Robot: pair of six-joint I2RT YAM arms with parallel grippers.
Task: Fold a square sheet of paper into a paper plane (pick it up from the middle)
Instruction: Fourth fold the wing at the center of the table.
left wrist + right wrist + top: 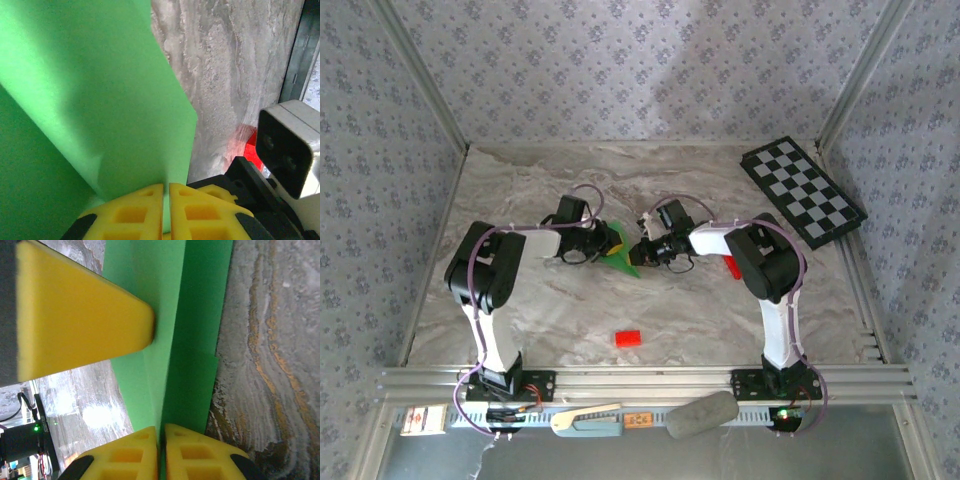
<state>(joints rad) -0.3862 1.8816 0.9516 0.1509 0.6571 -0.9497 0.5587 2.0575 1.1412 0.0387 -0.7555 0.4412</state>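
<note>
The marble table (520, 310) has a black and white checkerboard (805, 192) at the far right corner, well away from the arms. A small red block (628, 338) lies alone at the near side, between the two arm bases. A red wedge (731, 266) lies just beside the right arm, partly hidden by it. Both arms bend in to the middle of the table and meet there nose to nose, so they crowd each other.

The left gripper (166, 197) has its two yellow fingers pressed almost together. It pinches the edge of the green paper (100, 100). The right gripper (161, 437) is pressed together the same way and pinches the paper too, from the other side. In the right wrist view, the side of one yellow finger (85, 320) of the left gripper touches the flat of the paper.

The paper is in the middle of the table, between the two grippers. It is plain and bright green. It is folded, with a straight crease down it and one layer lying over another. From above it looks like a small pointed shape. I cannot tell if it rests on the table.
</note>
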